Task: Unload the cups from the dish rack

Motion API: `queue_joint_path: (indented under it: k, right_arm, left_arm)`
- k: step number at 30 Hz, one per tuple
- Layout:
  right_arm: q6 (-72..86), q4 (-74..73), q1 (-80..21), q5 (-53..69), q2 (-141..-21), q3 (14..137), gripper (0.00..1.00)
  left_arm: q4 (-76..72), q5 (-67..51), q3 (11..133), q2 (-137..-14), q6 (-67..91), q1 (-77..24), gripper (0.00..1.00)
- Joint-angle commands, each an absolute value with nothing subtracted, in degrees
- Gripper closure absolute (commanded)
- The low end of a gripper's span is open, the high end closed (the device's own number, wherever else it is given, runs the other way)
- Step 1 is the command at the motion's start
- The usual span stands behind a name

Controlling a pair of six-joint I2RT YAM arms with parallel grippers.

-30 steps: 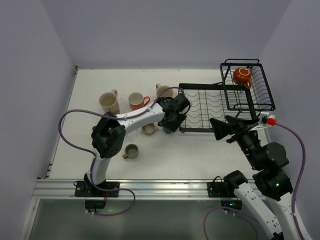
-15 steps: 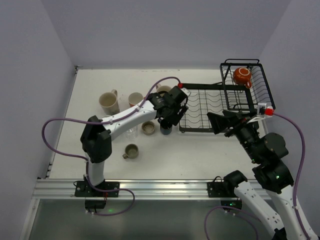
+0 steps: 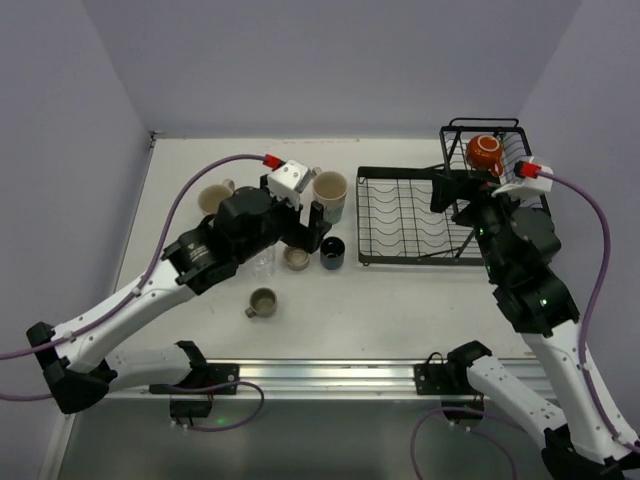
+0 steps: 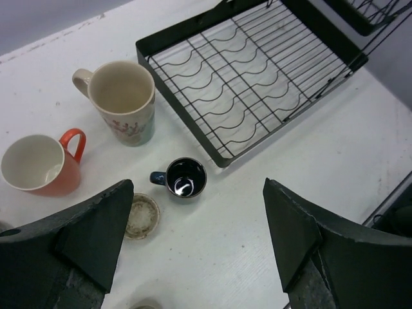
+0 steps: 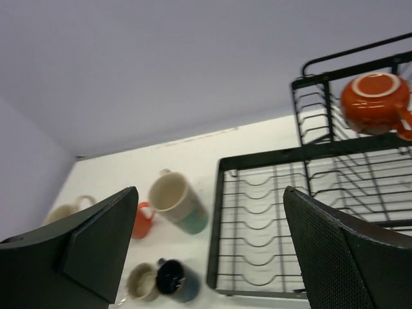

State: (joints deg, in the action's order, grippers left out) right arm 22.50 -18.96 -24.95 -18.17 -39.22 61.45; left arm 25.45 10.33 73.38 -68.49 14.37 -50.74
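While the orange cup (image 5: 375,103) sits bottom-up in the raised basket (image 3: 530,185) of the dish rack (image 3: 362,215), seemingly the last one there, the right claw (image 5: 209,193) gapes wide short of it. It should straddle the body squarely, then lift clear of the wires. The left claw (image 4: 198,193), also wide, hangs over the dark cup (image 4: 185,178) on the table (image 3: 400,300). No writing is legible.

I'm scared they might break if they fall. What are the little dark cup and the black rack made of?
The little dark cup looks like glazed pottery. Its dark inside is shiny and shows a bright glint, so it could probably break. The black rack seems to be metal wire with a dull dark coating, going by its thin straight and wavy bars inside a thicker frame.
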Motion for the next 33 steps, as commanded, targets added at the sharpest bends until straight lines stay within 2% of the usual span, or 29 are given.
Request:
queue_joint_path:
  k: [1,7,12,16,25,33]
  right_arm:
    - [17.1,-19.4,-20.9,-28.6,-46.9,66.2,0.05]
    - [18.2,-20.9,-7.4,-23.1,-59.3,74.4,0.06]
    - [17.5,-22.8,-1.7,-21.6,-69.9,81.5,0.07]
    - [16.8,-23.7,2.8,-21.0,-78.2,85.3,0.05]
    - [14.2,-25.2,4.7,-19.9,-91.0,93.6,0.02]
    - [14.9,-26.3,4.7,-17.1,-95.6,96.6,0.01]
  left_arm:
    - [17.4,7.4,65.5,-59.8,15.3,-50.4,0.13]
    - [21.0,10.4,57.8,-48.9,12.5,-50.5,0.09]
    - [22.6,12.0,52.8,-42.9,10.1,-50.4,0.05]
    - [17.8,9.7,46.7,-40.3,10.1,-50.4,0.04]
    - [16.9,8.5,44.1,-40.9,10.2,-50.4,0.03]
    - [16.9,8.6,44.0,-41.8,10.2,-50.4,0.02]
